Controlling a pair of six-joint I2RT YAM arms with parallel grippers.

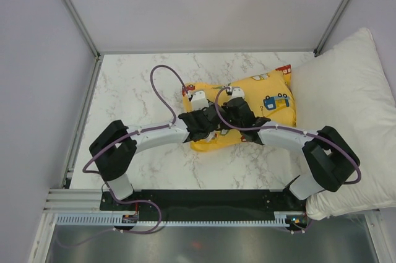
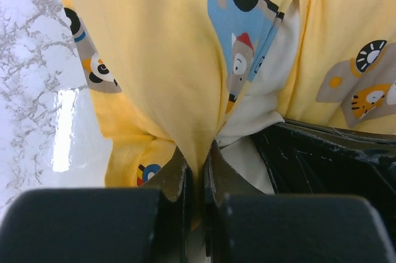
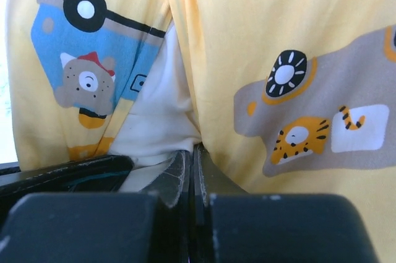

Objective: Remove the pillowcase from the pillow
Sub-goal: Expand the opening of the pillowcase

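Yellow pillowcase (image 1: 260, 105) lies on the table (image 1: 136, 83) against a white pillow (image 1: 352, 108), as the top view shows. Only the wrist views show the cream pillow (image 2: 260, 99) at its opening, with the left gripper (image 2: 197, 164) and right gripper (image 3: 192, 164) each pinching pillowcase cloth.

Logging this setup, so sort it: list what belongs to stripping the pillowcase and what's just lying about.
Job: pillowcase; pillow, showing cream in its opening; left hand and right hand, both pinching the yellow fabric.
Just there: large white pillow beside the right arm; marble table.
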